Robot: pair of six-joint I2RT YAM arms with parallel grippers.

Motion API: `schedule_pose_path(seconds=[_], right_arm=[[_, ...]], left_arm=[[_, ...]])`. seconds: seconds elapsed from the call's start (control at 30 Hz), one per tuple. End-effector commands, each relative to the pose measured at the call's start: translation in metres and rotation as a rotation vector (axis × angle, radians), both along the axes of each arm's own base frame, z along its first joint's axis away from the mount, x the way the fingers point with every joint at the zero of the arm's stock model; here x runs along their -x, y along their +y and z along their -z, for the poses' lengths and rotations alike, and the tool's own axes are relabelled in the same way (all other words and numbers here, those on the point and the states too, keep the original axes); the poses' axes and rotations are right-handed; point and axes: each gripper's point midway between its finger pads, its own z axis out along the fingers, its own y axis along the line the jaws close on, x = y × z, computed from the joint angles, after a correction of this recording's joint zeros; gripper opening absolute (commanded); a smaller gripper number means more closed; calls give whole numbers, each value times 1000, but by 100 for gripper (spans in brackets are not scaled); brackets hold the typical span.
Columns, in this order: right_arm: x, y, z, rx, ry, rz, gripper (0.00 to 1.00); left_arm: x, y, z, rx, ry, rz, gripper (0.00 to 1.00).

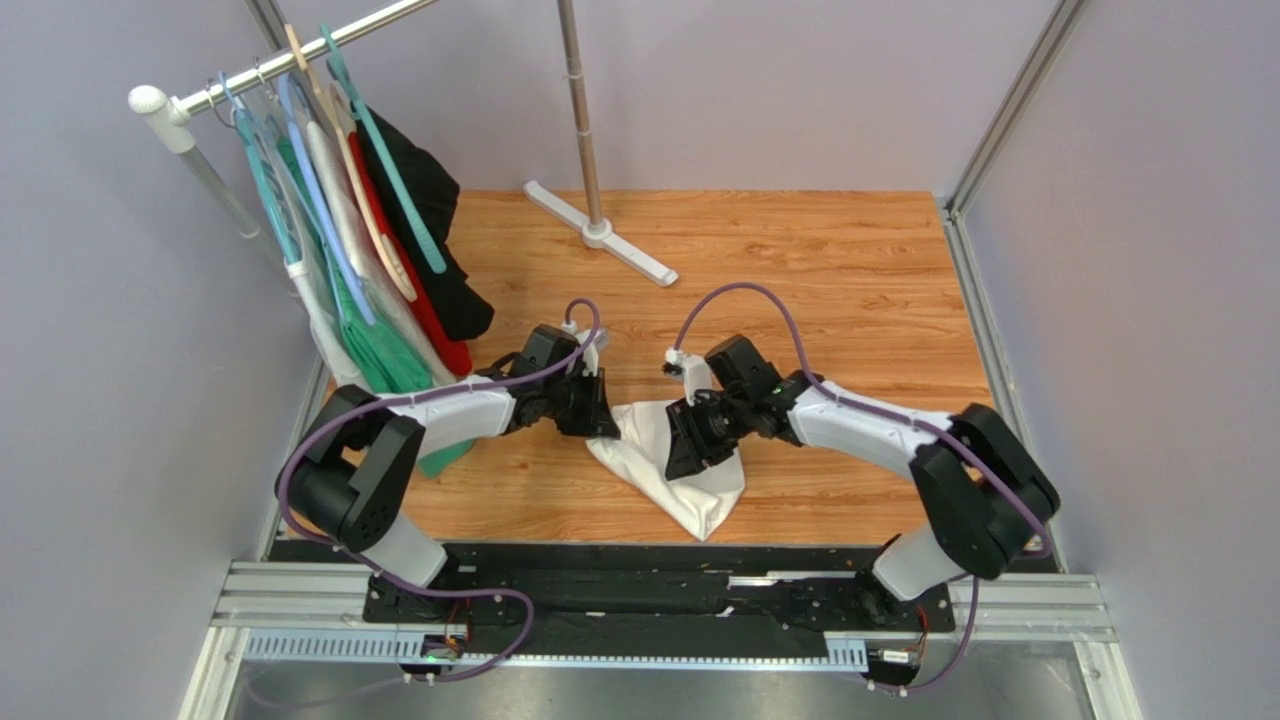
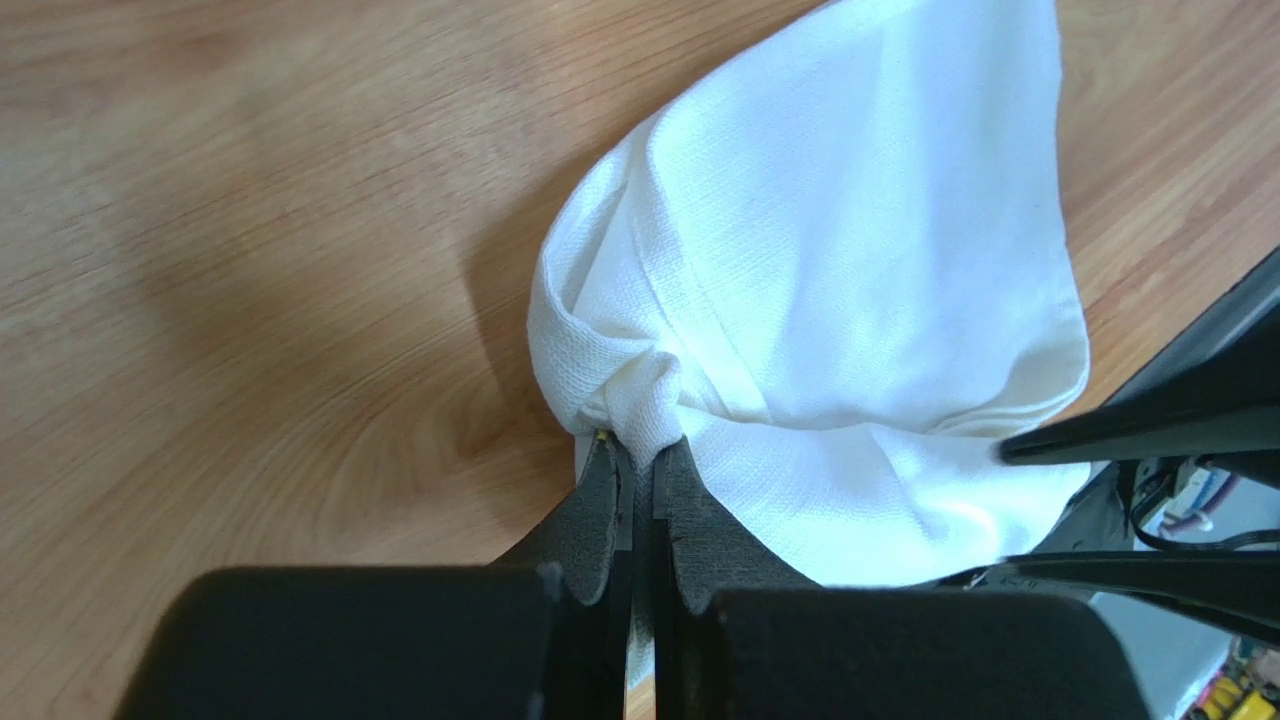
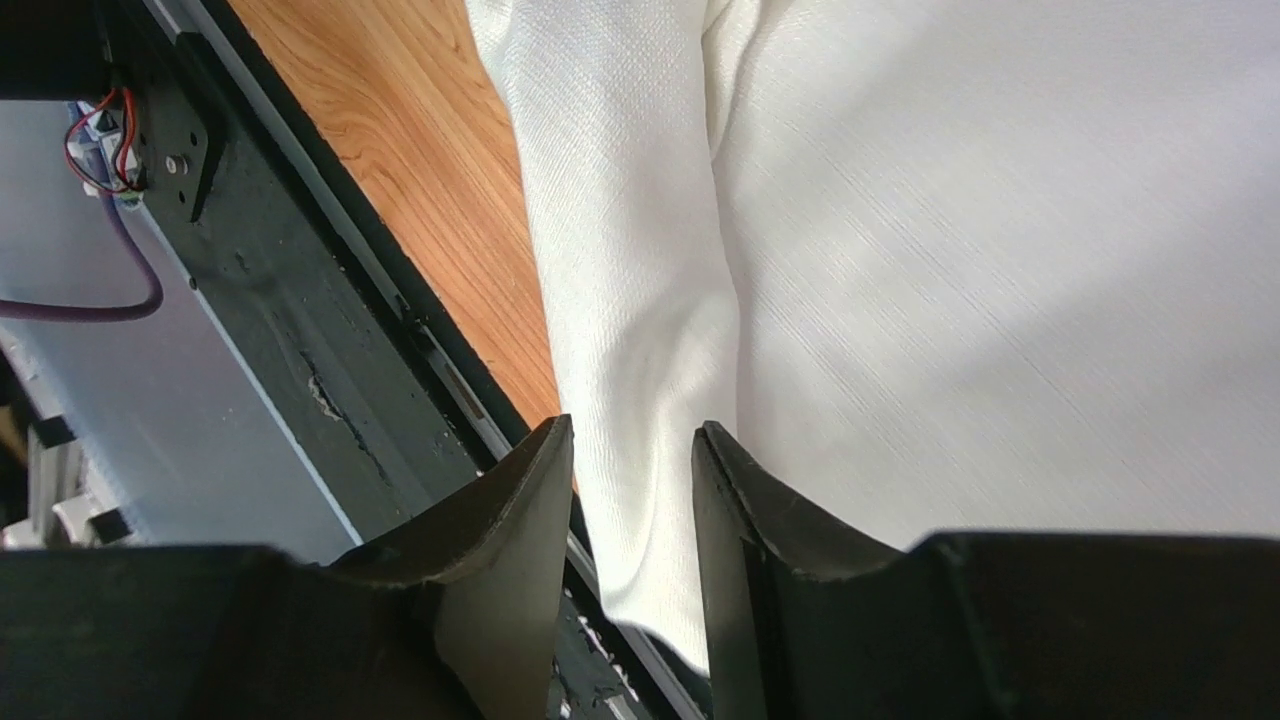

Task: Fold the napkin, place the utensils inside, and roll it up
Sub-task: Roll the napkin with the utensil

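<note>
The white napkin [image 1: 679, 468] lies crumpled in a rough triangle on the wooden table [image 1: 842, 285], between the two grippers. My left gripper [image 1: 598, 417] sits at its left corner. In the left wrist view the left gripper [image 2: 643, 447] is shut on a bunched fold of the napkin [image 2: 857, 270]. My right gripper [image 1: 691, 440] is over the napkin's middle. In the right wrist view the right gripper [image 3: 631, 438] stands open, with a ridge of the napkin [image 3: 977, 270] showing in the gap and untouched by the fingers. The utensils are out of view.
A clothes rack [image 1: 346, 225] with hangers and garments, one green cloth [image 1: 383, 357] among them, stands at the back left. A metal stand base [image 1: 601, 233] rests at the back. The black mounting rail [image 1: 646, 563] runs along the near edge, close to the napkin's tip.
</note>
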Motion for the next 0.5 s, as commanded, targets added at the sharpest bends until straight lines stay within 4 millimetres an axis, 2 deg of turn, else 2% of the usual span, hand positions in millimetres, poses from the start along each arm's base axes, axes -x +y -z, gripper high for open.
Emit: schedule_pose_path(seconds=[0.0, 0.1, 0.2, 0.37, 0.47], right_arm=[[-12, -25, -23, 77, -155, 78, 39], [-7, -41, -23, 121, -174, 105, 40], [3, -40, -21, 113, -157, 117, 42], [21, -42, -1, 179, -133, 105, 43], [27, -38, -2, 163, -142, 93, 44]], left_arm=[[1, 13, 8, -55, 7, 1, 0], [1, 12, 9, -49, 10, 0, 0], [0, 12, 8, -45, 11, 0, 0], [1, 12, 6, -42, 13, 2, 0], [1, 13, 7, -45, 16, 2, 0]])
